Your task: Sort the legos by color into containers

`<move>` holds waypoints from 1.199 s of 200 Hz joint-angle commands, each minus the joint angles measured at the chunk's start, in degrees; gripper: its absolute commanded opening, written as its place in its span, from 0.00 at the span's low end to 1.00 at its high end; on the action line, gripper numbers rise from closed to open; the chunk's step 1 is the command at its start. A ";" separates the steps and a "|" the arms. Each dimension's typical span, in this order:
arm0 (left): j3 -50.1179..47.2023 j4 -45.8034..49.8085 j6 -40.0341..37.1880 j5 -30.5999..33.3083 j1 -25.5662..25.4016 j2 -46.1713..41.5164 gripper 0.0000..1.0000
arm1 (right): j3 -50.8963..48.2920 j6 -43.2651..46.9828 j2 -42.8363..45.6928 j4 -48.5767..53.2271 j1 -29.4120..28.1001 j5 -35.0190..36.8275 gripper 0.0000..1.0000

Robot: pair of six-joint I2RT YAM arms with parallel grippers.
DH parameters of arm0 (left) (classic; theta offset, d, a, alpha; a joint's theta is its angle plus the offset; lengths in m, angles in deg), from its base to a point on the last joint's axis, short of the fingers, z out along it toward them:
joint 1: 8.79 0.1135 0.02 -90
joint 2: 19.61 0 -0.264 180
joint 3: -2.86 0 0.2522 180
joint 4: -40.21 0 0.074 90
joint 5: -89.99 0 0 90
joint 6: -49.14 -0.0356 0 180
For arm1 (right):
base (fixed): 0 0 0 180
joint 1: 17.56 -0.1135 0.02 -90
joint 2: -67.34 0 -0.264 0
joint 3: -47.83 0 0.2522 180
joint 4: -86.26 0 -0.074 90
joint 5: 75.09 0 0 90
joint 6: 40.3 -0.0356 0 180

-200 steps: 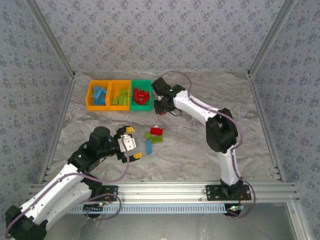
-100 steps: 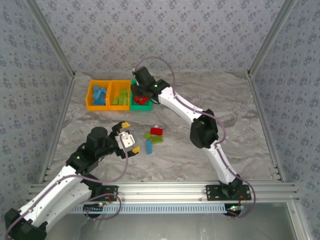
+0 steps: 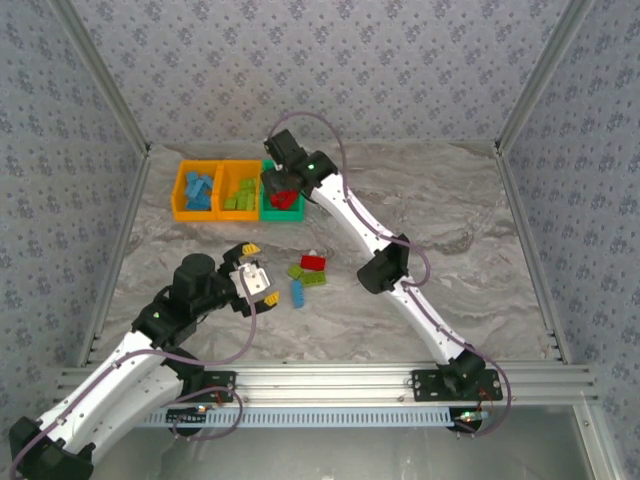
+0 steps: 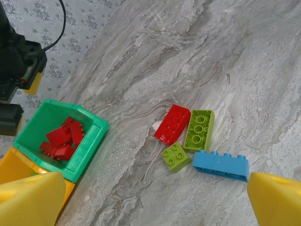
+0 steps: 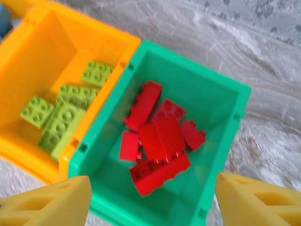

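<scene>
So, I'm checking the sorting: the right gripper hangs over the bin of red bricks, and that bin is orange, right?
No: the bin holding the red bricks is green, not orange, as the right wrist view shows. The orange bin beside it holds lime green bricks. The right gripper does hang over the green bin.

Quick colour rundown lol. The green bin (image 5: 225, 103) mid-frame in my right wrist view has all red bricks (image 5: 157, 141). The orange bin (image 5: 42, 52) left of it has lime green bricks (image 5: 61, 117). Upper left of the top view, the other orange bin (image 3: 178, 200) has blue bricks (image 3: 199, 190).

Loose on the grey marbled table (image 4: 211, 56) are a red brick (image 4: 172, 124), a long lime brick (image 4: 199, 130), a small lime brick (image 4: 175, 156) and a blue brick (image 4: 220, 165).

My right fingers (image 5: 47, 202) and left fingers (image 4: 28, 197) are yellow. The walls (image 3: 320, 70) are blue-grey with a tiny floral print.
</scene>
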 commanded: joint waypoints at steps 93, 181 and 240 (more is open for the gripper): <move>16.86 11.09 29.22 -13.26 -0.90 22.16 0.99 | -23.55 7.06 28.19 28.01 2.57 0.32 0.84; 12.07 8.52 71.70 15.49 -13.89 27.59 0.82 | -80.11 1.98 69.71 4.56 4.66 -7.53 1.00; 12.05 4.59 77.37 23.83 -20.14 41.14 0.76 | -97.13 -5.72 79.87 -5.57 4.79 -9.67 1.00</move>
